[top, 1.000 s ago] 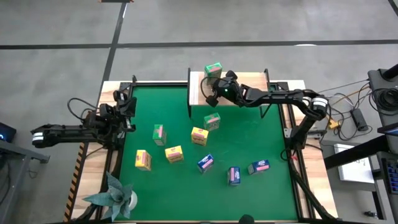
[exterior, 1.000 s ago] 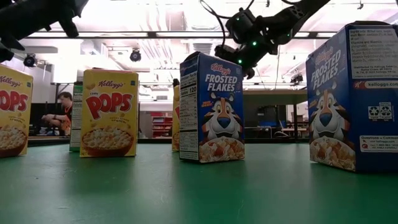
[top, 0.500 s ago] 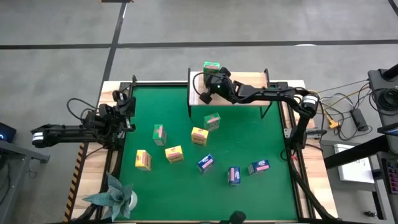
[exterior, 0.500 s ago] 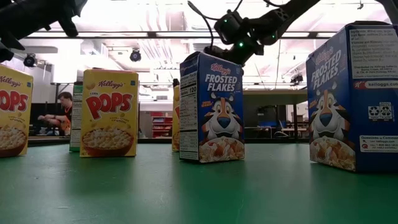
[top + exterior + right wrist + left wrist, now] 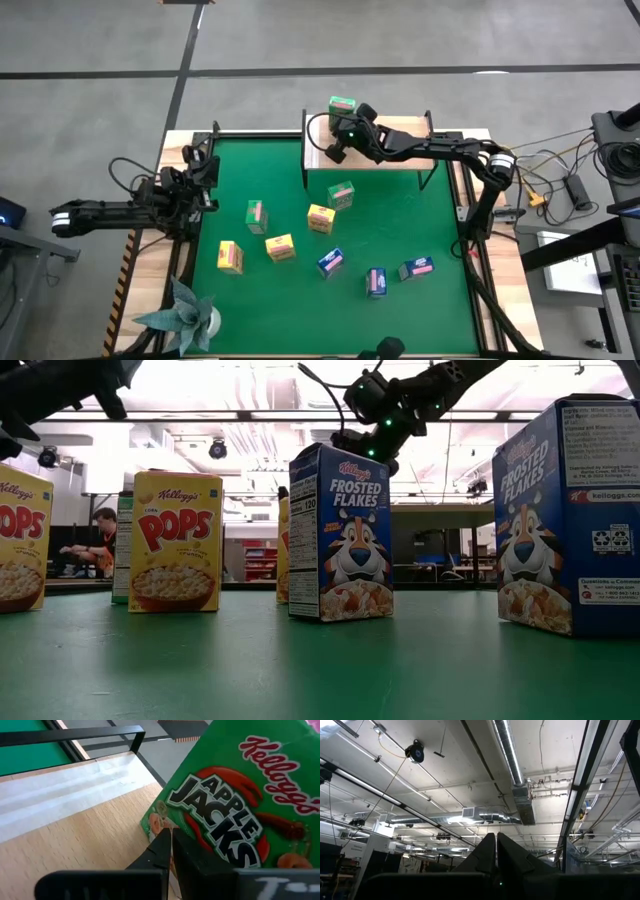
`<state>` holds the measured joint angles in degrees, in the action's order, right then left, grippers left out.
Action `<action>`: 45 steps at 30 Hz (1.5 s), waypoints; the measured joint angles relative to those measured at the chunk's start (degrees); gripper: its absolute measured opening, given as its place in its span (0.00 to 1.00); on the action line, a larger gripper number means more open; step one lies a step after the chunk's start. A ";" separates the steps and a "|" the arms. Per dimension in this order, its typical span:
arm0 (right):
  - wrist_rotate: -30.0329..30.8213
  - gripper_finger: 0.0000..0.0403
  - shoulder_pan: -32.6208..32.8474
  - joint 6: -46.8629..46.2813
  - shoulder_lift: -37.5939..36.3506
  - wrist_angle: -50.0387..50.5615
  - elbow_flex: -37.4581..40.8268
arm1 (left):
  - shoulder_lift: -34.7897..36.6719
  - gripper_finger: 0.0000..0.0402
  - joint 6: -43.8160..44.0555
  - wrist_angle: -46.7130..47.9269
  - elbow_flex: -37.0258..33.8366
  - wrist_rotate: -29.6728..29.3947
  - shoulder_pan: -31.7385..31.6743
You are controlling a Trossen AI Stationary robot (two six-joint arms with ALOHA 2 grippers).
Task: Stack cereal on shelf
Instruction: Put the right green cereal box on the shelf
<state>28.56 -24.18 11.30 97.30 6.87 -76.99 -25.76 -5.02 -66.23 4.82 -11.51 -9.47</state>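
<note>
Right gripper [image 5: 338, 140] over shelf [image 5: 400, 160] at far table edge, fingers pressed together, holding nothing. Green cereal box [image 5: 240, 805] stands on shelf near its far left corner, directly ahead of fingertips, tips almost at its printed face. Judgement: closed tips set to nudge box along plank. Left gripper [image 5: 496, 851] also closed, parked at left table edge, well apart. 8 other boxes on green mat [image 5: 420, 220].
</note>
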 joint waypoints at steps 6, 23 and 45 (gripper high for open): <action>1.02 0.02 0.29 0.10 -0.77 4.49 0.07 | -0.02 0.00 -0.02 -0.01 0.00 0.01 0.00; 5.62 0.02 2.41 0.23 -2.34 10.39 -0.43 | -0.02 0.00 -0.02 0.28 0.00 0.02 0.00; -16.05 0.02 -13.92 -6.85 -7.38 12.86 -2.87 | -0.02 0.00 1.23 0.85 -0.02 0.02 0.02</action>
<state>12.51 -38.11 4.45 89.91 19.74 -79.86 -25.78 -3.79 -65.39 4.80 -11.49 -9.45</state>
